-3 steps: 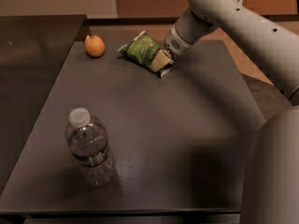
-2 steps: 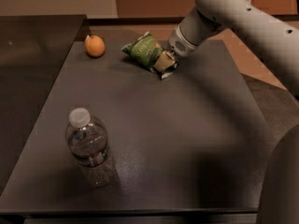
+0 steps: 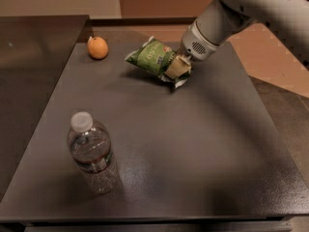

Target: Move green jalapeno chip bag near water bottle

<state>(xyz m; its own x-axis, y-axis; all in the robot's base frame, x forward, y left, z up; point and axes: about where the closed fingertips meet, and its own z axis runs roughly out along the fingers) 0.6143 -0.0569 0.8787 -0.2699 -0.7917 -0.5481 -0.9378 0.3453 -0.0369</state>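
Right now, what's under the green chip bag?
Only dark table shows beneath the green jalapeno chip bag; the gripper, clamped on one end, hides the spot below that end.

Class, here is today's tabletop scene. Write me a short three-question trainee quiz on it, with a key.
1. Which thing sits nearest the table's front edge?
2. The tool, over the table's far side, is shut on: A a can; B the green jalapeno chip bag; C nothing.
3. True or false: the orange lies apart from the bag.
Key: 1 water bottle; 2 B; 3 true.
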